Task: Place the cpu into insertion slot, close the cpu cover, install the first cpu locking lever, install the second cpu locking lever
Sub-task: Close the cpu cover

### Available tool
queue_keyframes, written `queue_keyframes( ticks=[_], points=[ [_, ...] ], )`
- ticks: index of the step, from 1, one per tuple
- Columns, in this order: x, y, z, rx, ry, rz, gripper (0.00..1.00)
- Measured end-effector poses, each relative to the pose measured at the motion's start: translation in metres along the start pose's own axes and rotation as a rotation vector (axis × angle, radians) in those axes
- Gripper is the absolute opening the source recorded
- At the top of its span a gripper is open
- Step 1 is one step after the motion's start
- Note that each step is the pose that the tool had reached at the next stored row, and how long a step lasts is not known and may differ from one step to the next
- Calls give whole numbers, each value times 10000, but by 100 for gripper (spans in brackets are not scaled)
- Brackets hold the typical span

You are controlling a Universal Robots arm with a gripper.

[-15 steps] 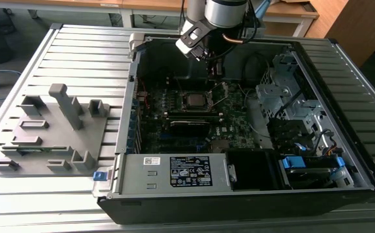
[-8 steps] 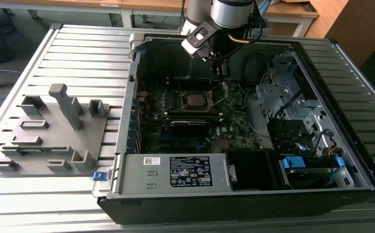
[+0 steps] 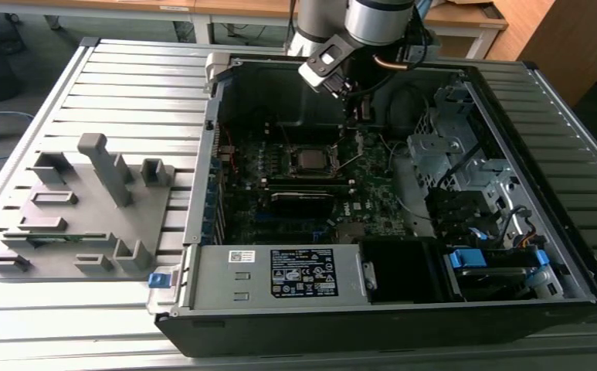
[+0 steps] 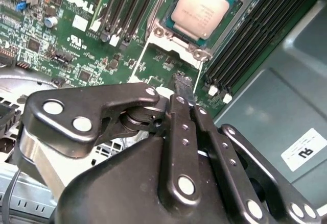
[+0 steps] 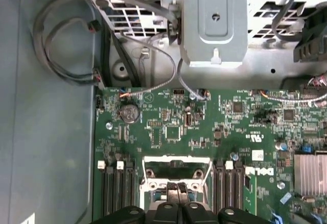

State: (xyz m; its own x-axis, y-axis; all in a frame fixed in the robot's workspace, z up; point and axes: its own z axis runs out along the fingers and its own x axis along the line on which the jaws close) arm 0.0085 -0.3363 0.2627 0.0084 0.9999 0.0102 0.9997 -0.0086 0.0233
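Observation:
The cpu, a square chip with a dull silver top, lies in the insertion slot on the green motherboard inside the open computer case. A silvery metal frame borders it; I cannot tell whether the cpu cover is down. A thin locking lever stands up beside the slot. My gripper hovers just off one edge of the slot, shut, with its black fingers pressed together and nothing between them. In the first wrist view its tips hang over the slot's frame. In the exterior view the gripper is above the board, behind the slot.
Black memory slots flank the socket. Grey cables and a metal drive cage line the case walls. A power supply fills the near end. A grey fixture tray lies on the table at the exterior view's left.

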Motion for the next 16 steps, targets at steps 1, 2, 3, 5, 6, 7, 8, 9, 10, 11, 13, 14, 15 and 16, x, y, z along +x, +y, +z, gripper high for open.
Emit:
queue_keyframes(
  ticks=[1,2,3,5,6,7,8,9,10,11,13,14,15,16],
  points=[
    [0,16,1,-1,2,1,11],
    [0,31,2,-1,2,1,11],
    [1,47,2,-1,2,0,11],
    [1,79,3,-1,2,0,11],
    [1,96,3,-1,2,0,11],
    [1,113,4,-1,2,1,11],
    [1,129,5,0,2,1,11],
    [1,145,5,-1,2,0,11],
    [1,161,5,0,1,0,11],
    [2,178,6,0,2,0,11],
    [2,209,7,0,2,1,11],
    [2,227,7,-1,2,1,11],
    [2,243,8,0,2,1,11],
    [2,260,8,-1,1,0,11]
  ],
)
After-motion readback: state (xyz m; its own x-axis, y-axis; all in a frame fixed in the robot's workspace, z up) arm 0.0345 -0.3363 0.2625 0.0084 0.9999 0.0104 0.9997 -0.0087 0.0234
